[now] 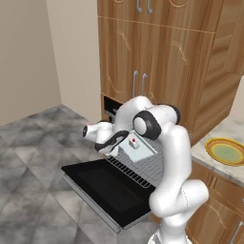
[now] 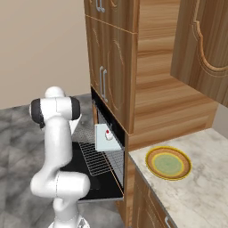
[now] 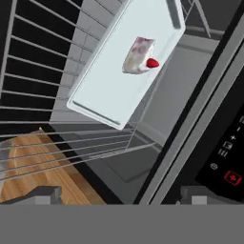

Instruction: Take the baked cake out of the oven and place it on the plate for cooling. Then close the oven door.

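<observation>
So the oven door [image 1: 102, 188] is dropped open, lower middle of the left base view, wire rack [image 1: 138, 164] pulled out over it. The baked cake [image 1: 134, 142] sits on a pale tray [image 1: 143, 148] mid-frame. Gripper [image 1: 108, 147] is just left of the tray, jaws spread wide, holding nothing. Plate [image 1: 226, 151] is on the counter [image 1: 205, 153] at the right edge.

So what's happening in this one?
The oven door hangs open and the wire rack is pulled out. The hand, open and holding nothing, hovers by the pale tray carrying the baked cake. The plate waits bare on the counter.
</observation>
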Available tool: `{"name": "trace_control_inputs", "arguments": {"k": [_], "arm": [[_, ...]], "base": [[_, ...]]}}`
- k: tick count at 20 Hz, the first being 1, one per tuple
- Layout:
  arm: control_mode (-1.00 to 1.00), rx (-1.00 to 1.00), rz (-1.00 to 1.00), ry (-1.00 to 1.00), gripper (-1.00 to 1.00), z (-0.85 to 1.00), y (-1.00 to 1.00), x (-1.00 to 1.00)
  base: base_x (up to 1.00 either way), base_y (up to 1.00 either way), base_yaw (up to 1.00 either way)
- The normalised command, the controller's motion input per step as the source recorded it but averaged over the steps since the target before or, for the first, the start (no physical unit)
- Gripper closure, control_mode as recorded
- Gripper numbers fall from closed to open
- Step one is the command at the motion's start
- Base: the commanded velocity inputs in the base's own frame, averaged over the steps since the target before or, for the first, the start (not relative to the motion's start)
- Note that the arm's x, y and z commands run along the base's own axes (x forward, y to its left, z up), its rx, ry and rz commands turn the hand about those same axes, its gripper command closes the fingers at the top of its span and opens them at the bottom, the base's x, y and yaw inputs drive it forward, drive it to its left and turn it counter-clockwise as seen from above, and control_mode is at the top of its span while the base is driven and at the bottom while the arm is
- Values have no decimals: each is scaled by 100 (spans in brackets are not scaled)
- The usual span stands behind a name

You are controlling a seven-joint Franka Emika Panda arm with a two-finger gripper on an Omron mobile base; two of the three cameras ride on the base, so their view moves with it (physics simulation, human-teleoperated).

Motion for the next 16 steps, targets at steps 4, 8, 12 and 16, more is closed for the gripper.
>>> {"name": "trace_control_inputs", "arguments": {"k": [4, 8, 12, 16], "arm": [[-100, -18, 0, 20, -100, -29, 0, 36], [-100, -8, 0, 16, -100, -19, -1, 38], [-100, 0, 0, 16, -100, -14, -11, 39], [-100, 0, 0, 15, -100, -15, -20, 42]], "base": [[0, 0, 0], [0, 0, 0], [0, 0, 0], [0, 0, 0]]}}
